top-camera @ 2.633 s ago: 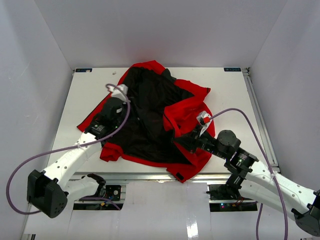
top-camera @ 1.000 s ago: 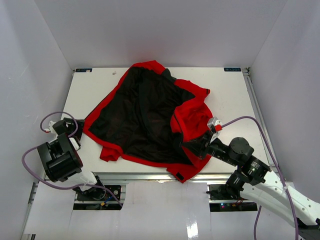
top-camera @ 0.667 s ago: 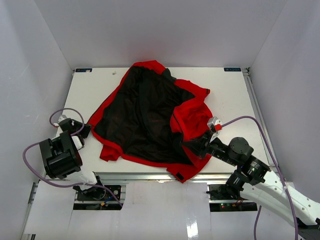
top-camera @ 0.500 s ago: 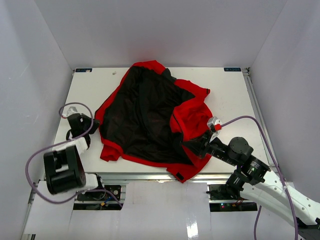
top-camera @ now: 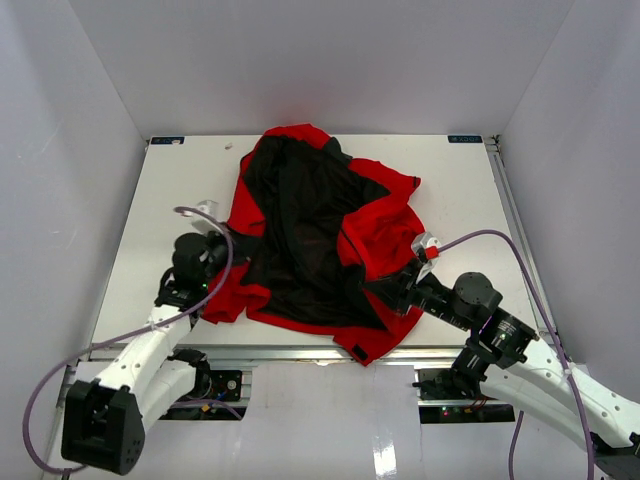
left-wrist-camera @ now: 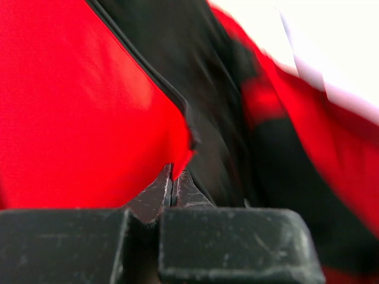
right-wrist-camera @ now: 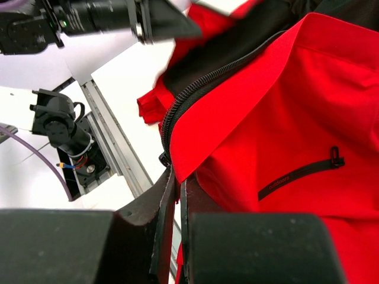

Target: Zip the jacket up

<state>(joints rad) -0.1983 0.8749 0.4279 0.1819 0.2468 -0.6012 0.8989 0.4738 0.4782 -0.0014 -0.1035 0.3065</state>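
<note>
The red jacket (top-camera: 385, 235) lies open on the table, its black lining (top-camera: 300, 225) facing up. My left gripper (top-camera: 222, 262) is shut on the jacket's left front edge, and in the left wrist view a red corner (left-wrist-camera: 180, 157) sits pinched between the closed jaws of that gripper (left-wrist-camera: 173, 177). My right gripper (top-camera: 382, 290) is shut on the other front edge at the near right. In the right wrist view this gripper (right-wrist-camera: 177, 180) pinches the red hem right beside the bottom of the dark front zipper (right-wrist-camera: 207, 80). A dark pocket zip (right-wrist-camera: 299, 171) crosses the red panel.
The white table (top-camera: 450, 175) is enclosed by white walls on three sides. A metal rail (top-camera: 290, 352) runs along its near edge. In the right wrist view, the left arm (right-wrist-camera: 95, 18) reaches in at the top. Purple cables loop from both arms.
My left arm swung in from the table's left side, shut on the jacket's left edge and pushed it rightward, bunching the fabric. The right arm has held still.
</note>
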